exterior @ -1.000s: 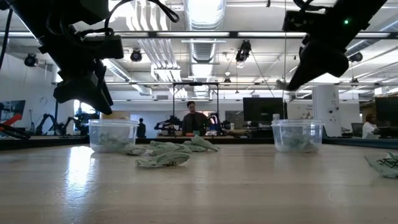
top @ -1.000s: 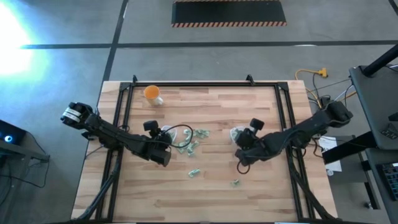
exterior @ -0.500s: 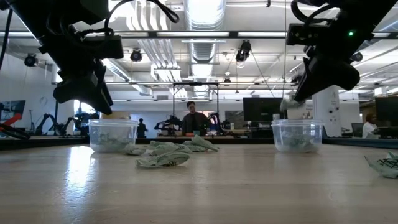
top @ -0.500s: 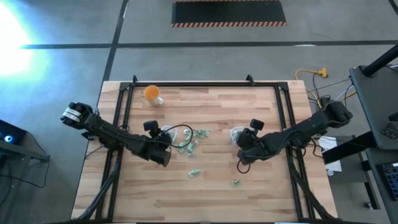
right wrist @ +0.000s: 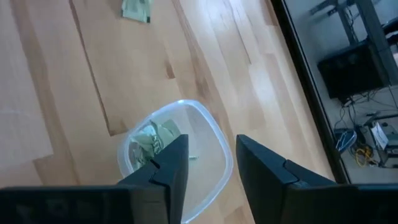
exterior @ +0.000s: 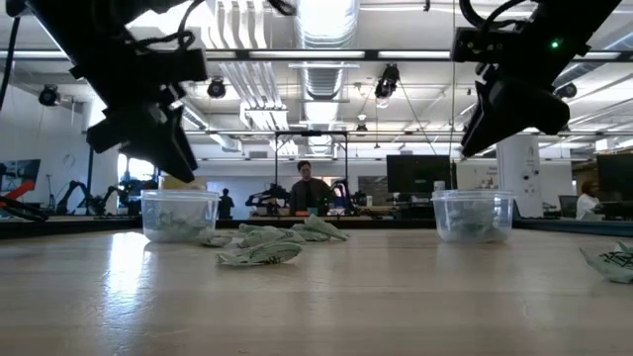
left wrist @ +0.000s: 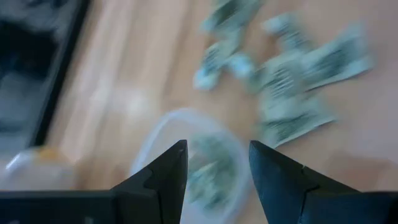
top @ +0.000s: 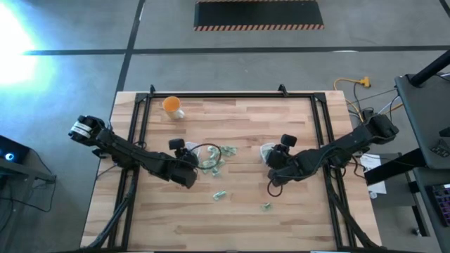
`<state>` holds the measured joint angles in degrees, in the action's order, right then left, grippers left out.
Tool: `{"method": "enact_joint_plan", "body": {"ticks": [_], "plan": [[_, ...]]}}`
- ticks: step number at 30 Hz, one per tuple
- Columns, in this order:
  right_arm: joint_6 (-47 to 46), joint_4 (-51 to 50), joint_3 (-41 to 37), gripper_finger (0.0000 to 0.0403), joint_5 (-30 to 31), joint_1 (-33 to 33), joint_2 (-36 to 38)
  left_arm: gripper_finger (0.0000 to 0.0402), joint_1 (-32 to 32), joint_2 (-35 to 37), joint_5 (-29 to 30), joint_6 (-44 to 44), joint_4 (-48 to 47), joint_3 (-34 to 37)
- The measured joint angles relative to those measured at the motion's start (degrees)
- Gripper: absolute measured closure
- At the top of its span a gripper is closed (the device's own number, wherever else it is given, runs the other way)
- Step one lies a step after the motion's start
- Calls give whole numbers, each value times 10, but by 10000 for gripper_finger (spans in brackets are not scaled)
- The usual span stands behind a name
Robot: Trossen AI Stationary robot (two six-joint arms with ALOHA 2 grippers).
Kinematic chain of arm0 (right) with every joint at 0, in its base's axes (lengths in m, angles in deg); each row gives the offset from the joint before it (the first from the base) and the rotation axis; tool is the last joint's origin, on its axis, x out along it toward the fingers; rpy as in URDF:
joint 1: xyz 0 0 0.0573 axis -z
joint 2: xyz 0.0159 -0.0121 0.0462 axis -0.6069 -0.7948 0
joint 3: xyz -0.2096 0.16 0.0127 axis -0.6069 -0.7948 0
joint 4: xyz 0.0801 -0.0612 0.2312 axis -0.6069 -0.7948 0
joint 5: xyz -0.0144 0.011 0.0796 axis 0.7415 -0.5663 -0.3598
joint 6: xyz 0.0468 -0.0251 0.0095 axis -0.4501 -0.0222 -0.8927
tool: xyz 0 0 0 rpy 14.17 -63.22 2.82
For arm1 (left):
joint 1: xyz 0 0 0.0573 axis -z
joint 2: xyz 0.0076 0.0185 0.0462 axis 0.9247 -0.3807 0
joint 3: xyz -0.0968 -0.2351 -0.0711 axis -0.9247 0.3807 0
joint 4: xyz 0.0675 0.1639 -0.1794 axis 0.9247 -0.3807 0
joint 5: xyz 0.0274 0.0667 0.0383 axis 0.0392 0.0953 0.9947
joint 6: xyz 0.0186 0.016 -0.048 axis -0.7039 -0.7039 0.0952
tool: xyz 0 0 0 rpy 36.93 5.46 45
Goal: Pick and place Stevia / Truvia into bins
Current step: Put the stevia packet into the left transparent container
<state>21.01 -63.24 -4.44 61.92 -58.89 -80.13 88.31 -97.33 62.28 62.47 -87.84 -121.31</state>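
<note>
Right hand (right wrist: 205, 162) open and empty over its bin (right wrist: 177, 158).
A sachet (right wrist: 152, 140) probably just inside the rim may snag and spill out.

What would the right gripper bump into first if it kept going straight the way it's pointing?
Most likely the clear whitish plastic bin below the right gripper, with pale green sachets inside. Its open fingers frame the bin's rim, though depth is hard to judge.

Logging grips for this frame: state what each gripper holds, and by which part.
Nothing is held. The right gripper stands open and empty above its bin; the left gripper, also open and empty, hangs over the other bin.
</note>
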Motion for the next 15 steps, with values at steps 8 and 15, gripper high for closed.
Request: {"method": "enact_joint_plan", "body": {"ticks": [8,15], "plan": [[15,15,1,285,-3,-3,0,246,0,-6,-115,-158,178,9],[15,16,-1,295,-5,-4,0,247,-8,-54,-125,-223,296,16]]}}
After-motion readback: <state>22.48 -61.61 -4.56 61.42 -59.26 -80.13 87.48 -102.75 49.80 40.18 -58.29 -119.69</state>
